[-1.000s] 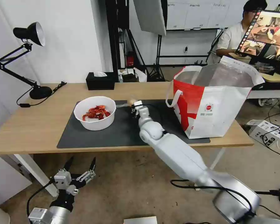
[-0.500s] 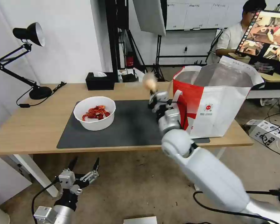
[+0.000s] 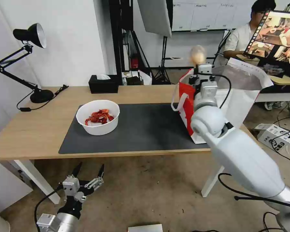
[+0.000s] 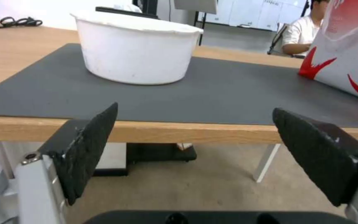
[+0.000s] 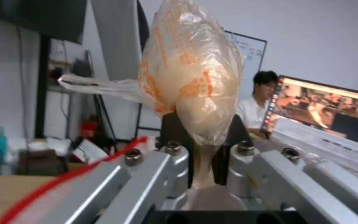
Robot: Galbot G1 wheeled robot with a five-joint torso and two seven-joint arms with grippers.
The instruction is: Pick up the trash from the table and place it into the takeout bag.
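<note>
- The right pincer (image 3: 199, 66) is raised over the near rim of the takeout bag (image 3: 222, 106), clamped on a small clear bag (image 3: 197, 54) that holds a yellowish lump.
- In the right wrist view the small bag (image 5: 191, 84) stands up from between the closed fingers (image 5: 175, 130), its knotted tail trailing to one side, with the red edge of the takeout bag just below.
- The small bag is over the takeout bag's open mouth but not yet released; the foil lining (image 3: 235, 79) shows behind the wrist.
- Judged from what lies on the table (image 3: 32, 132), this is a late step: the dark mat (image 3: 145, 129) carries only the white bowl (image 3: 98, 120) of red crayfish shells (image 3: 98, 116).
- Neither a plastic tray nor a tissue is seen on the table; whether they sit inside the takeout bag cannot be told.
- The left pincer (image 3: 88, 172) is held level in front of the table, slightly above the height of its top, spread wide and empty; its wrist view looks across the mat at the bowl (image 4: 135, 51).
- Left to do, by this reckoning: drop the small bag, then deal with the bowl.
- A black tissue box (image 3: 103, 83) and a desk lamp (image 3: 29, 61) sit at the table's far side.
</note>
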